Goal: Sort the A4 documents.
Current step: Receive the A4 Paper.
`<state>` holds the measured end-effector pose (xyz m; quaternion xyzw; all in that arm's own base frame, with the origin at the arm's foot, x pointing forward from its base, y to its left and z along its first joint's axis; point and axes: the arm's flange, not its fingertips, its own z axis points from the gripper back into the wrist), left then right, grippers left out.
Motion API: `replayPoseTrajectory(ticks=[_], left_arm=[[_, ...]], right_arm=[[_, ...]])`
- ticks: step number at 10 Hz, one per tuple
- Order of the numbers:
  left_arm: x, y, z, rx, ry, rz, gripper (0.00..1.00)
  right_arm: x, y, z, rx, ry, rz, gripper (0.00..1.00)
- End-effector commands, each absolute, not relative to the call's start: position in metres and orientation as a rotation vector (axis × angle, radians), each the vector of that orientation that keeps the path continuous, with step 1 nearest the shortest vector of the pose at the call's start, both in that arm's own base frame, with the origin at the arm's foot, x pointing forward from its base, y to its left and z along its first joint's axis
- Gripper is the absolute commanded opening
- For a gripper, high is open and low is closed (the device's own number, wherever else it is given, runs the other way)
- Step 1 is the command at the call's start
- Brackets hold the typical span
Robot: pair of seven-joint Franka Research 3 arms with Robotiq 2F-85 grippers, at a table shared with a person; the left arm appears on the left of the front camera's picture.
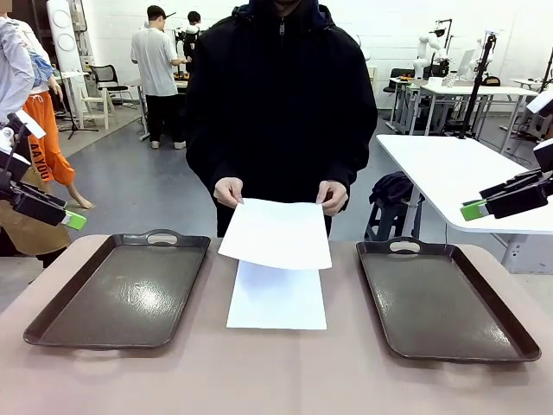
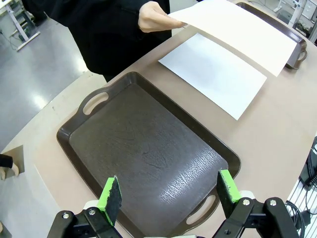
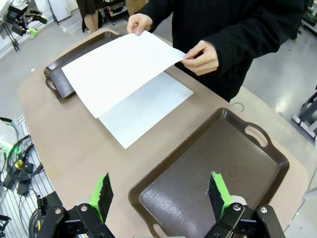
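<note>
Two dark trays flank the paper. My left jaws hang spread and empty above the left tray (image 1: 52,324), and the sheets lie off to their right, at the middle of the worktop (image 1: 276,376). One flat sheet (image 1: 276,303) rests there, its long axis running from the person toward me. A held sheet (image 1: 276,233) slants over it, pinched at its far corners by the person's one hand (image 1: 228,190) and other hand (image 1: 333,196). My right jaws hang spread and empty above the right tray (image 1: 518,346). Neither arm looks nearer.
</note>
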<state>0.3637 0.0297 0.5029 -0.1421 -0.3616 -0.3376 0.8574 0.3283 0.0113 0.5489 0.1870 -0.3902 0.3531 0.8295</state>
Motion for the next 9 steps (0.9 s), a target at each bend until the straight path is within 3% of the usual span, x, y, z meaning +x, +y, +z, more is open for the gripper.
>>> replayPoseTrajectory(ticks=[1, 9], left_arm=[[0.3650, 0.0322, 0.5010, -0.307, -0.764, -0.722, 1.00], [0.3650, 0.0322, 0.5010, -0.307, -0.764, -0.722, 1.00]], right_arm=[[0.3297, 0.0106, 0.5472, 0.390, -0.825, 0.762, 1.00], [0.3297, 0.0106, 0.5472, 0.390, -0.825, 0.762, 1.00]])
